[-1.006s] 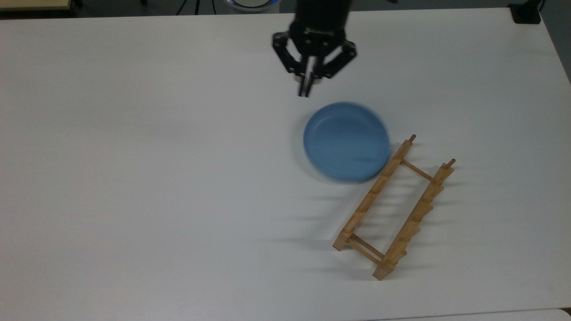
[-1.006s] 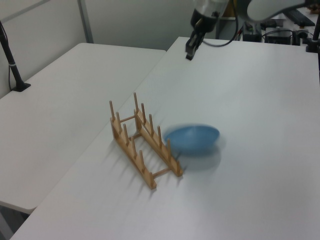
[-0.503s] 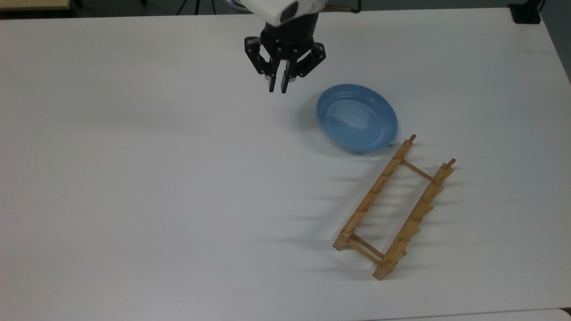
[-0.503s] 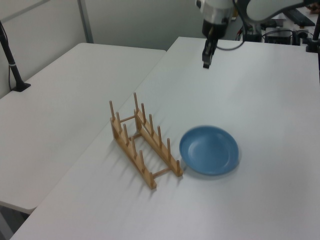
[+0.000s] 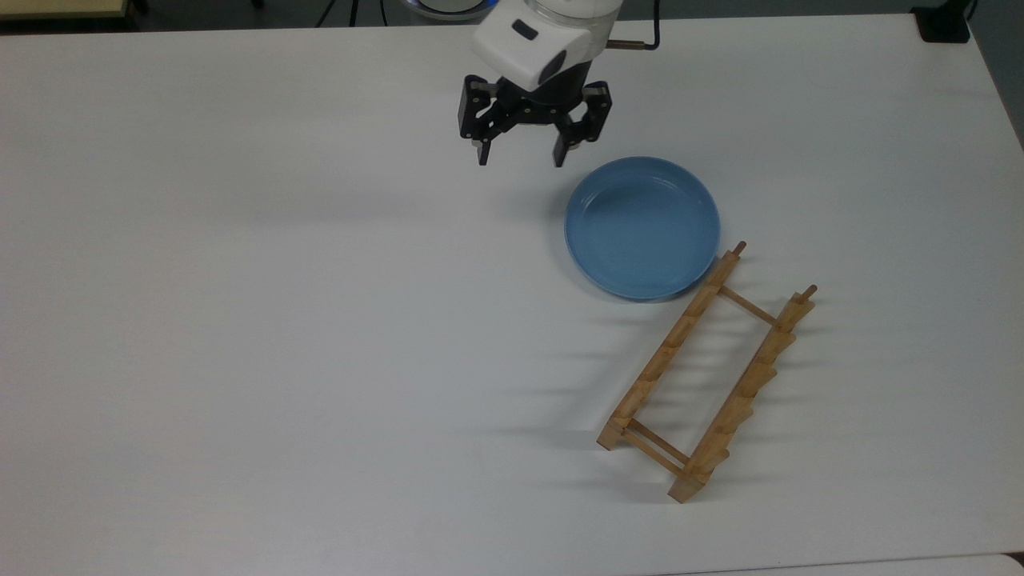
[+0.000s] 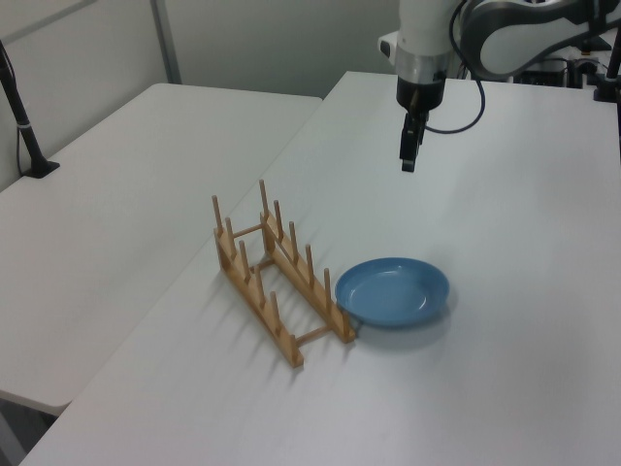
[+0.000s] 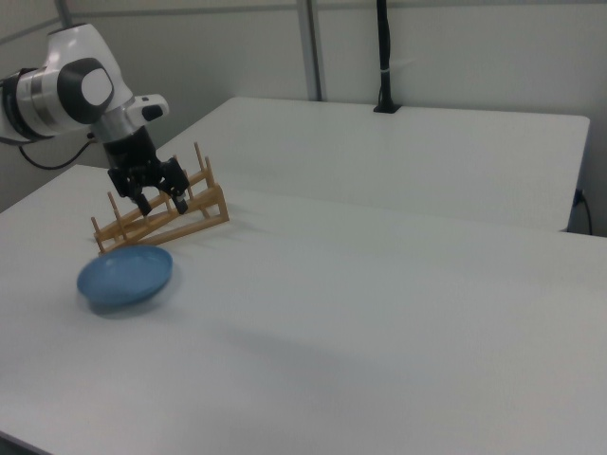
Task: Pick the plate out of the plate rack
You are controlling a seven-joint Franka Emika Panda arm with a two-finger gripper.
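Plate, round, light blue, flat on table beside plate rack; gripper spread, empty.

One plate, one plate rack, two white tables.

The pincer hangs fingers-down from the arm, spread wide, apparently holding nothing.

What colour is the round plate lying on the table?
The plate is plain light blue, with no pattern. The top view shows it best.
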